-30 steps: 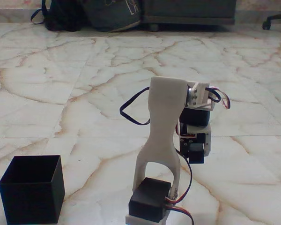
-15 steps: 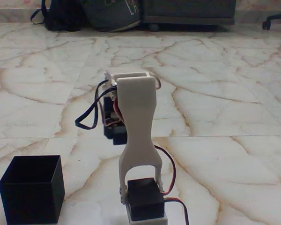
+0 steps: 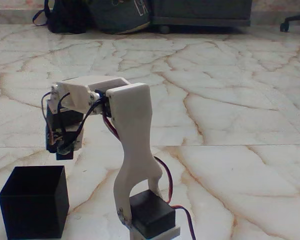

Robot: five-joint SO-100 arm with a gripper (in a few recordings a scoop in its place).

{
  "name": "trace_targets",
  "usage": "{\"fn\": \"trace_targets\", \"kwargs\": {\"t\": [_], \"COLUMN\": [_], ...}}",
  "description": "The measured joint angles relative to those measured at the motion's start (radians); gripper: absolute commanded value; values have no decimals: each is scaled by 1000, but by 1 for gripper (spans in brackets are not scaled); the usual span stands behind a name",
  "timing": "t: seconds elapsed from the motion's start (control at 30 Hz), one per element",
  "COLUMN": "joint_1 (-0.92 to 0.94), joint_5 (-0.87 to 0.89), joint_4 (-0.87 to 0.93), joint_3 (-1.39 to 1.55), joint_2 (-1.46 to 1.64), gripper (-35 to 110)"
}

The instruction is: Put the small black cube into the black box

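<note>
Fixed view: I see the white arm [image 3: 132,145] turned toward pic left, upper link rising from the black base servo [image 3: 150,215] at bottom center, forearm bent over and down at the left. Gripper [image 3: 64,151] hangs at the end of it, pointing down, partly hidden by wrist servo + wires [image 3: 75,125].

No small black cube [image 3: 64,154] pinched at the fingertips, only a dark blocky bit of the gripper poking out just below the wrist frame. Fingers look nearly shut on nothing w/ no visible gap, but res is low and black-on-black, so I can't fully separate the finger parts. Treat grip as empty.

Black box [image 3: 34,205] sits on the floor at bottom left, open top up, upright. Rel. to fingers: box is below and a bit to pic left; fingertips sit above the box's right rear rim area, clear of it, not touching. Can't tell depth, so can't say whether the gripper is truly over the opening or behind it.

Marble floor [image 3: 230,100] w/ brown veins all around. Far behind the fingers, at the top edge: dark bags [image 3: 95,15] at left, low dark furniture [image 3: 200,12] mid, chair wheel [image 3: 295,22] top right corner.
</note>
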Motion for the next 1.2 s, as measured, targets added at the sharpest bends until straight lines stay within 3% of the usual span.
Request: {"fn": "trace_targets", "kwargs": {"t": [0.17, 0.4, 0.63, 0.87, 1.2], "joint_1": [-123, -143, -141, -31, 465], "joint_5": [120, 133, 155, 87, -273], "joint_4": [-91, -322, -327, -238, -34], "joint_3": [81, 207, 207, 350, 736], "joint_2": [0, -18, -20, 245, 644], "gripper": [2, 5, 8, 8, 8]}}
